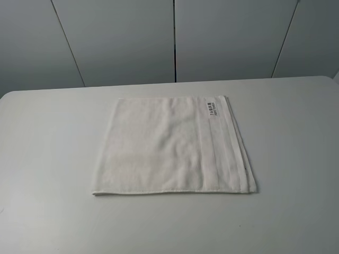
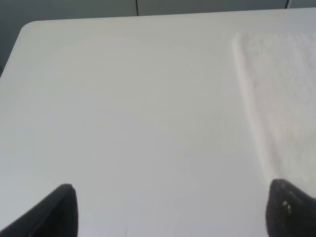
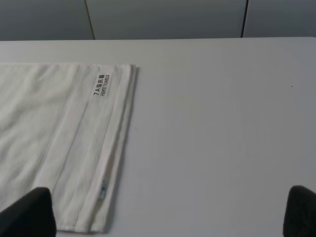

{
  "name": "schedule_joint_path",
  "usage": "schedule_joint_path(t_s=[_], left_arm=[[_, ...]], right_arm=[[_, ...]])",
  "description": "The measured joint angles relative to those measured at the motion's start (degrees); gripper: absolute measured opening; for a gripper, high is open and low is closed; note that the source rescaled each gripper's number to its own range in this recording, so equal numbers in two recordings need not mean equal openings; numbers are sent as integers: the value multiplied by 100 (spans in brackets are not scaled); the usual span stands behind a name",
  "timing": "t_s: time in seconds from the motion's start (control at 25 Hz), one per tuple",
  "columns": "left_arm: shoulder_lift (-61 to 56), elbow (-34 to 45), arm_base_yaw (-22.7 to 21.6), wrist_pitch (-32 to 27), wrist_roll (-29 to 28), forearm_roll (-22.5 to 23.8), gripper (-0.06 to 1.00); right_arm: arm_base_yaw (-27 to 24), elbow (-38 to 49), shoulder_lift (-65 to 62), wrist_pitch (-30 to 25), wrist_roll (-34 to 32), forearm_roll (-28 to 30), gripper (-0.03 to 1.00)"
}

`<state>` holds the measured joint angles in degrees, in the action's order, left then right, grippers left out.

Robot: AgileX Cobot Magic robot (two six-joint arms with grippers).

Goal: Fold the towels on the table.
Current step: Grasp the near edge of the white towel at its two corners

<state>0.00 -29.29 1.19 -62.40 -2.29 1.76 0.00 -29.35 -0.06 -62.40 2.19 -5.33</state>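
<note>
A white terry towel (image 1: 172, 148) lies flat on the table (image 1: 47, 159), near the middle, as a neat rectangle. Its woven band runs along the right side, and a small label (image 1: 214, 109) with dark print sits by the far right corner. Neither arm shows in the exterior high view. In the left wrist view, the left gripper (image 2: 170, 217) is open above bare table, with the towel (image 2: 281, 98) off to one side. The right gripper (image 3: 165, 215) is also open, holding nothing, above bare table, with the towel's banded edge (image 3: 54, 143) and label (image 3: 101, 85) off to its left.
Grey wall panels (image 1: 175, 37) stand behind the table's far edge. A rounded table corner (image 2: 27, 27) shows in the left wrist view. Bare tabletop (image 3: 222, 128) stretches to the right of the towel.
</note>
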Motion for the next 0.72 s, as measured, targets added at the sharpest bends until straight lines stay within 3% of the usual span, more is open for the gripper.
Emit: schedule_joint_path(t_s=[0.72], left_arm=[[0,0,0,0,0,0,99]], right_arm=[[0,0,0,0,0,0,100]])
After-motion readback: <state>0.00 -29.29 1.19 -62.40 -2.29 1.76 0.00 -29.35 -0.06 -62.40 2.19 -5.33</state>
